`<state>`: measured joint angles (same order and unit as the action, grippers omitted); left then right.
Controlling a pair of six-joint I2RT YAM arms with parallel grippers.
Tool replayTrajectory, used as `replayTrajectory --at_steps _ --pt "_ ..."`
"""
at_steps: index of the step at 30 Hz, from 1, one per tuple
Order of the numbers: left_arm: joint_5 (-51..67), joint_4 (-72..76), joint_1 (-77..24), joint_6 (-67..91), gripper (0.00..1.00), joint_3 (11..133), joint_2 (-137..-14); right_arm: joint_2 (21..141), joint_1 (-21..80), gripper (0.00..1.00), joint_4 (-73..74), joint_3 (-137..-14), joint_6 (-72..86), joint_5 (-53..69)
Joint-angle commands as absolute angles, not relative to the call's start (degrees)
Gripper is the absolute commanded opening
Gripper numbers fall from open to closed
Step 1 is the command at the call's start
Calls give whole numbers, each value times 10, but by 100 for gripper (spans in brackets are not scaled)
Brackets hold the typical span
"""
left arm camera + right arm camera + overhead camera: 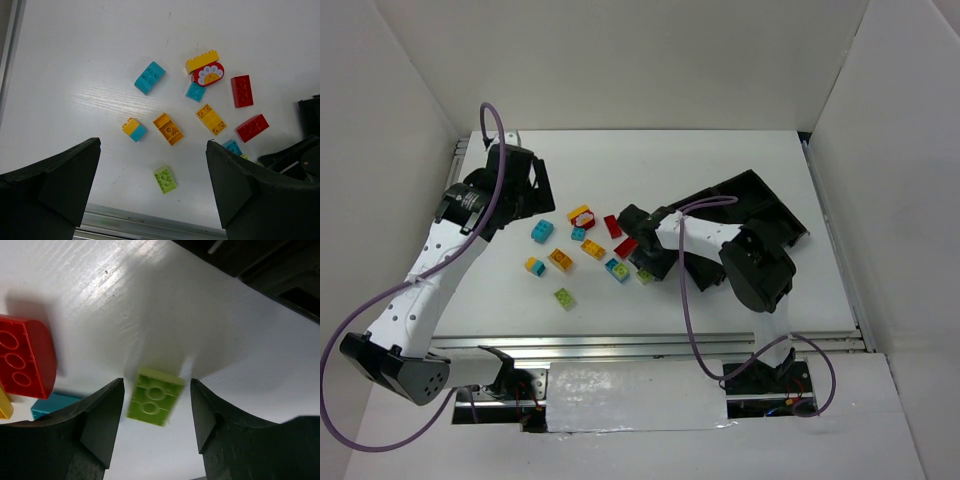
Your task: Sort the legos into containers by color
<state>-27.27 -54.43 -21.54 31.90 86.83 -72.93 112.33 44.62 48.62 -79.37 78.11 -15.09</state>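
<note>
Right tool (pixel 155 386) lines up on a light green brick (pixel 154 399), with the left tool (pixel 152 145) parked high over the scatter!

The right arm reaches low and forward across the black tray (pixel 772 200). Its fingers are spread either side of the green brick with a gap showing on both flanks, so it has hold of nothing. That brick lies on the tabletop (pixel 720 160) just beside the tray's near corner, a short carry away, with a red brick (pixel 22 357) close on one side. The left arm is stretched out and angled down. Its tool is wide open and empty, looking over the loose bricks (pixel 169 128), probably holding clear so the two arms don't crowd. The tray's compartments are mostly hidden under the right arm.
</note>
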Motion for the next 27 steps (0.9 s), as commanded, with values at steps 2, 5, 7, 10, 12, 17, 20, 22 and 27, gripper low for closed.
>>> replayTrajectory --at_steps 2,5,7,10,12,17,20,22,27 --pt "-257 -535 -214 305 100 869 -730 1129 453 58 454 -791 797 -172" --pt "-263 -534 -214 303 100 870 -731 1116 453 47 441 -783 795 -175" --pt "-263 -532 -214 302 100 872 -734 1111 450 25 442 -787 792 -179" --pt "-266 -533 -214 302 100 878 -739 1100 449 0 468 -815 784 -192" --pt "-275 -538 -214 302 99 883 -742 1066 446 0 478 -828 769 -227" --pt "-279 -536 -214 304 100 889 -746 959 375 0 423 -817 690 -225" --pt "-269 -532 -214 305 99 893 -751 944 305 0 436 -838 655 -218" --pt "-265 -531 -214 305 100 896 -757 942 267 0 441 -855 613 -236" --pt "-262 -525 -214 308 99 903 -763 993 182 0 467 -923 524 -227"
